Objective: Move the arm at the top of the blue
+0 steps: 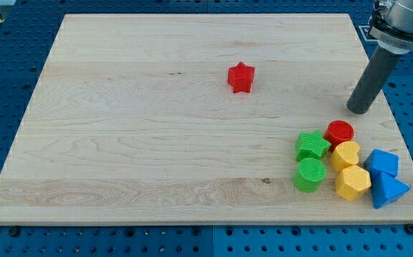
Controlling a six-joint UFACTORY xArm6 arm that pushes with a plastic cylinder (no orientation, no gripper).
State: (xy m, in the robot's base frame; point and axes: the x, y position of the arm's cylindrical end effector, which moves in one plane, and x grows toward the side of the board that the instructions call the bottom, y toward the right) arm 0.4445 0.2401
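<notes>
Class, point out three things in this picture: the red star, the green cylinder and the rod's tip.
red star [241, 77], camera view, its top face.
green cylinder [310, 172], camera view, its round top.
my tip [359, 110], camera view, the rod's lower end.

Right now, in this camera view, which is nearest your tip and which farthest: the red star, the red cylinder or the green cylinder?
From my tip:
1. Red cylinder, just below it, in the cluster at the view's right.
2. Green cylinder, lower in that cluster.
3. Red star, alone toward the view's middle top.
</notes>
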